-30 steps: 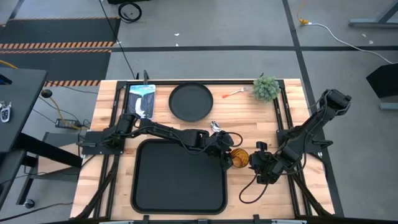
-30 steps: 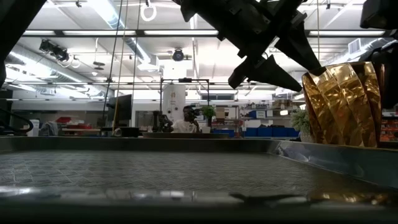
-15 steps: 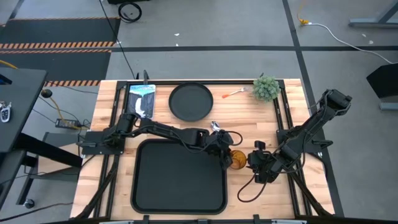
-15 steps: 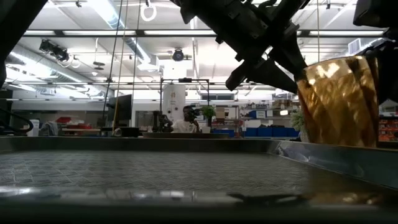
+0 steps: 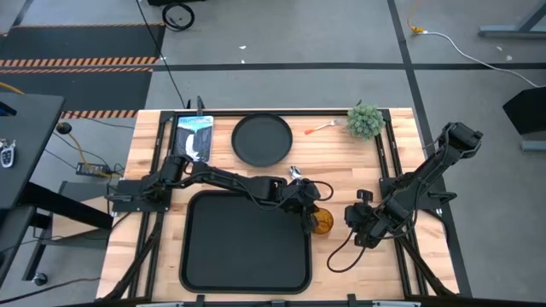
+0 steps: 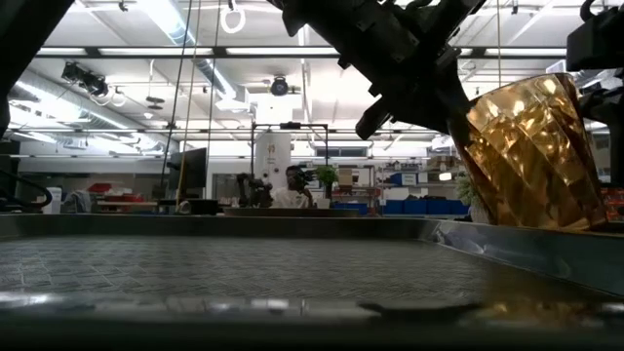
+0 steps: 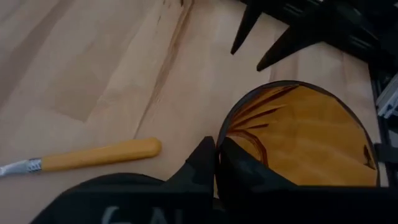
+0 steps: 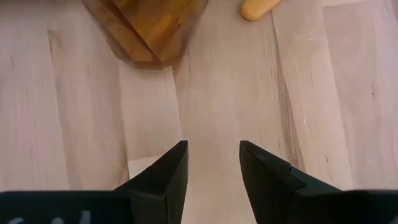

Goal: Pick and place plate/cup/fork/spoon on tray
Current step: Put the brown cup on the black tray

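The amber cup (image 5: 323, 223) stands on the wood just right of the black tray (image 5: 247, 247). My left gripper (image 5: 312, 215) reaches across from the left and is shut on its rim. The low view shows the cup (image 6: 531, 146) leaning. My right gripper (image 5: 358, 218) hovers open a little to the cup's right, nothing between its fingers (image 8: 211, 165). The spoon (image 5: 297, 174) lies beyond the cup; its yellowish handle (image 7: 99, 155) rests flat on the wood. The round plate (image 5: 262, 139) and the fork (image 5: 321, 128) lie near the far edge. My left gripper pinches the cup's wall at the rim (image 7: 217, 134), on the side toward the tray, with one finger (image 7: 239, 165) inside the cup and one (image 7: 200, 158) outside. The fingers slant down from the table's left. The cup leans; the tray's edge hides its base.
A small green plant (image 5: 365, 120) sits at the far right corner beside the fork. A printed card (image 5: 194, 136) lies at the far left. The tray's raised edge (image 6: 507, 249) runs between the low camera and the cup. People and shelves show in the room behind.
My left gripper has shut on the cup's rim without shifting place. The cup, upright a second ago, now leans and has slid a little toward the tray and the near edge.
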